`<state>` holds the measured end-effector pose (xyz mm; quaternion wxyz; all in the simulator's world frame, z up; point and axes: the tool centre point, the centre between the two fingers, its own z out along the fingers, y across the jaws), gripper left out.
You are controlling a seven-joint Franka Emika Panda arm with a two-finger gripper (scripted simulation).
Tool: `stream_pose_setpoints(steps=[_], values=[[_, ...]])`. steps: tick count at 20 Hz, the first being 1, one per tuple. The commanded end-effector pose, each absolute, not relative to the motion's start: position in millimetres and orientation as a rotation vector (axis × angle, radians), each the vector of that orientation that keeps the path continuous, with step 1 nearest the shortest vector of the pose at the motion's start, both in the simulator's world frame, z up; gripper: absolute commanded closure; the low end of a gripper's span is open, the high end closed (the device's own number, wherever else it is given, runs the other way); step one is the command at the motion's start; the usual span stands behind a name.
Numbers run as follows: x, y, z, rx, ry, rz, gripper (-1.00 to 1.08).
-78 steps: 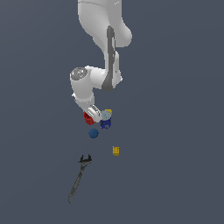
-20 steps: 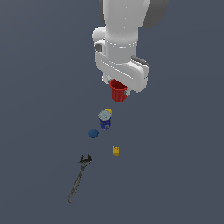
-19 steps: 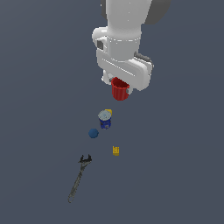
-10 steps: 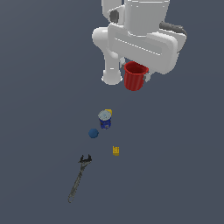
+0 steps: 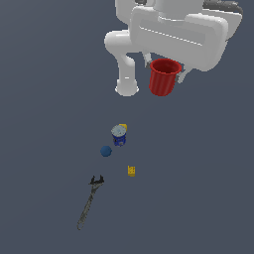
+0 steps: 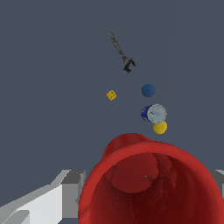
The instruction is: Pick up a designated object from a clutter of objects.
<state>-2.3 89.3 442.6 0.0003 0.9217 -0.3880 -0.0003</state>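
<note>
Across the whole of both views lies one flat, unbroken slate-grey surface (image 5: 44, 99), with no edge, wall or other room feature visible; it fills the background evenly.

In the upper right of the exterior view the white arm (image 5: 173, 30) fills the frame, and the tool (image 5: 164, 74) beneath it is clenched on the red cup (image 5: 163, 77), which hangs upright, well above the surface and apart from everything else. One grey fingertip shows at each side of the cup's rim. In the wrist view the cup (image 6: 146, 188) fills the lower part of the frame, its open mouth facing the camera and its thick rim hiding most of the tool; pale grey finger parts show at either side of it.

Near the middle of the exterior view stands the blue can (image 5: 119, 136) with its grey top, and a small yellow ball (image 5: 123, 127) sits just beside it, partly hidden behind the can. The blue ball (image 5: 105, 151) lies near the can, toward the lower left. The yellow block (image 5: 131, 171) lies below and to the right of the can, apart from it. In the lower left the dark wrench (image 5: 89, 202) lies flat, its jawed head toward the blue ball and its handle slanting down and left.

The wrist view shows the same group: can (image 6: 153, 113), yellow ball (image 6: 159, 127) touching or nearly touching it, blue ball (image 6: 148, 90), block (image 6: 111, 95) and wrench (image 6: 121, 53).
</note>
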Motion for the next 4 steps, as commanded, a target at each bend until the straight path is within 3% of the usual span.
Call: stream_pose_setpoints(steps=[1,4], values=[[-0.8,91.4,447.2,2.895,-1.220,0.000,1.08],[-0.3,92.2,448.6,2.895,-1.220,0.000,1.08]])
